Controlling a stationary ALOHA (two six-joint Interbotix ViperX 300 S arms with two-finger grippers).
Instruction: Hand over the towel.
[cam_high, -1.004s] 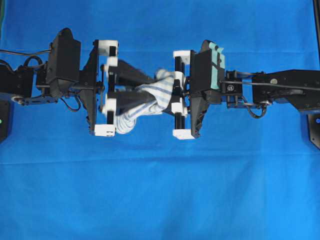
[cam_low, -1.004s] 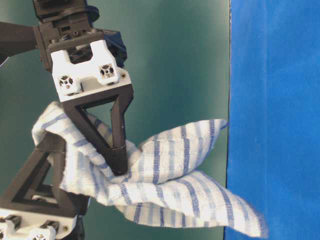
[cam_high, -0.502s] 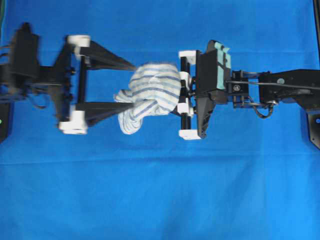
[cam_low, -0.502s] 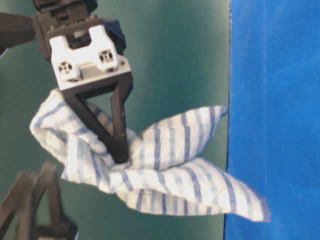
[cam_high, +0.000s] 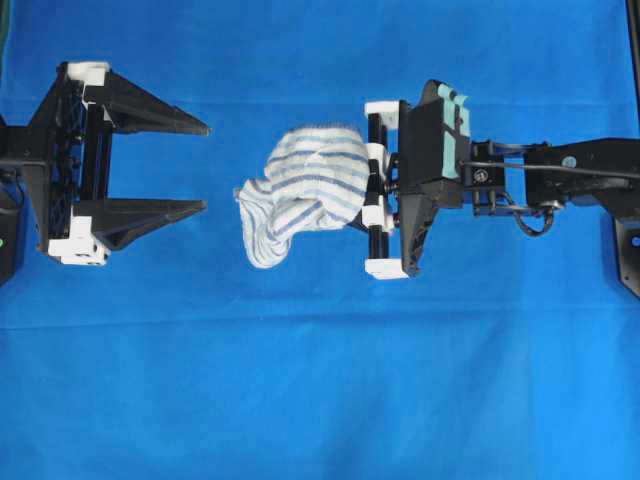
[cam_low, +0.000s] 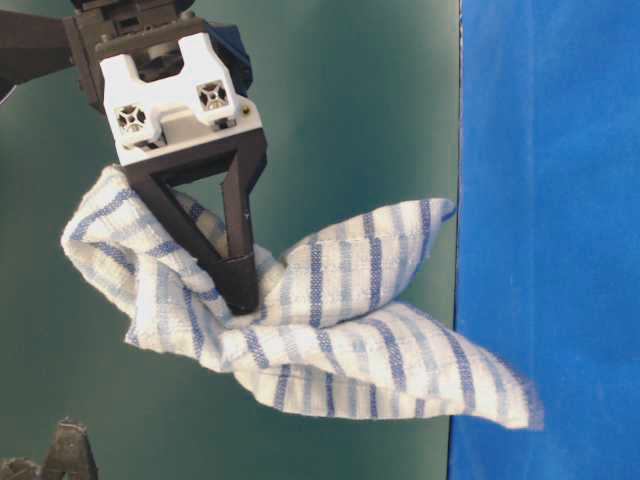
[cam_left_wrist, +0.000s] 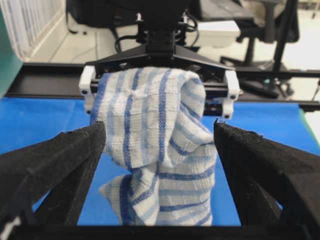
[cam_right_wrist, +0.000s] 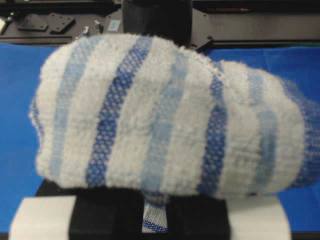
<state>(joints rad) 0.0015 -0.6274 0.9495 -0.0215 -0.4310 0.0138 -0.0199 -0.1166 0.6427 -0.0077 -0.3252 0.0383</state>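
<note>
The towel (cam_high: 305, 185), white with blue and grey stripes, hangs bunched in the air from my right gripper (cam_high: 340, 192), which is shut on it. Its fingers are hidden under the cloth from overhead. In the table-level view the right gripper (cam_low: 240, 295) pinches the towel (cam_low: 330, 330) at its middle. The right wrist view is filled with towel (cam_right_wrist: 160, 110), with a strip of it pinched between the closed jaws (cam_right_wrist: 160, 212). My left gripper (cam_high: 203, 167) is wide open and empty, well left of the towel and not touching it. In the left wrist view the towel (cam_left_wrist: 150, 125) hangs ahead of the open left gripper (cam_left_wrist: 159, 127).
The plain blue table covering (cam_high: 320, 400) lies below both arms and shows as the blue band in the table-level view (cam_low: 550, 200). A tip of the left gripper (cam_low: 65, 455) shows at the bottom left there.
My left gripper has opened, let go of the towel and drawn back to the left. The towel stays in my shut right gripper, which has shifted slightly right.
</note>
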